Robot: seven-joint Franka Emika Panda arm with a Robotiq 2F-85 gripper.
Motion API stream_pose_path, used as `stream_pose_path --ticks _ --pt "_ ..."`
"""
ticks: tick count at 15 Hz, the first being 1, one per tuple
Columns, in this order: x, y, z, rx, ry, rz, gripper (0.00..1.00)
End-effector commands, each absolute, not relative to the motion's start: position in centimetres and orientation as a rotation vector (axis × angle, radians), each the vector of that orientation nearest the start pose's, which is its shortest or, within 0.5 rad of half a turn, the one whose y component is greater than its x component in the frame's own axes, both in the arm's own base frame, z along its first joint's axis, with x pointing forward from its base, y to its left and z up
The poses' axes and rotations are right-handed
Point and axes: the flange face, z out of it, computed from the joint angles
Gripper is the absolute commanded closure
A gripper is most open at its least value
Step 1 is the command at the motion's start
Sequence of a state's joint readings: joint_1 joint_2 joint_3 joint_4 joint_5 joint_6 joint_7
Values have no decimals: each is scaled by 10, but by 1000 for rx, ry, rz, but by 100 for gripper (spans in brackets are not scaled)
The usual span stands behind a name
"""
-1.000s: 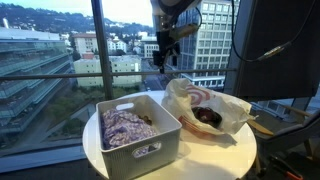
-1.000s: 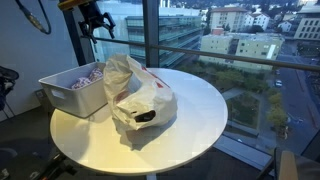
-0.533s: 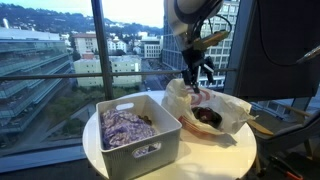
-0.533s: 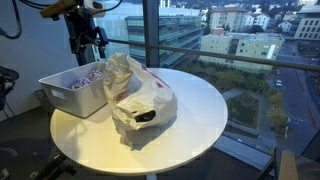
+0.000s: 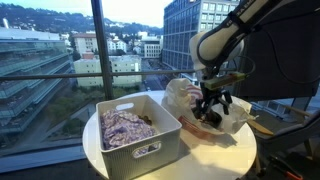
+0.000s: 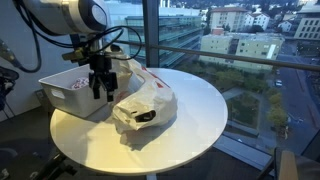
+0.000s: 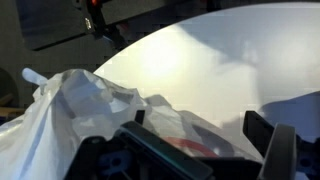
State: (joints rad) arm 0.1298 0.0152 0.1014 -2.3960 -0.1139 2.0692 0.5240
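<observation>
Lowered since a second ago: claw (image 5: 209,106), which stood high against the window, is now down at the plastic bag (image 5: 232,112); half a second ago it was only partway down. I judge the approach to be over and the bag to be below the open claw.

Entries, placed from the claw:
- Claw (image 6: 103,90): fingers spread wide and pointing down, nothing between them. The wrist view shows both fingers well apart. I cannot tell whether they touch the bag.
- Plastic bag (image 7: 80,100): white and translucent, lying directly under the claw and spreading away from it across the counter. Its open side is lower and bent out of shape since the earlier frames.
- Dark item (image 6: 145,116): inside the bag, below the claw; I cannot tell what it is.
- Bin (image 5: 145,152): white plastic, just beside the claw on the side away from the bag. It holds mottled purple-and-white stuff (image 5: 125,125). Unmoved.
- Counter (image 6: 190,100): round, white, carrying everything.
</observation>
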Motion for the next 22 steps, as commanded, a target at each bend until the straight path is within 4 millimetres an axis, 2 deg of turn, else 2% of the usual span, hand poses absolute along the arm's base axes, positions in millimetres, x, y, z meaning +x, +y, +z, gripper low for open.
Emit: stream_pose_path --ticks 1,7,13,16,19,22 --pt "443 72 270 -3274 617 268 0" --pt "469 40 259 -3275 815 14 0" --pt "494 21 224 -3368 773 -68 0" --pt "518 14 210 -3398 734 -147 0" --pt "543 5 197 -3367 768 -214 0" --pt "557 3 182 -3342 779 -256 0"
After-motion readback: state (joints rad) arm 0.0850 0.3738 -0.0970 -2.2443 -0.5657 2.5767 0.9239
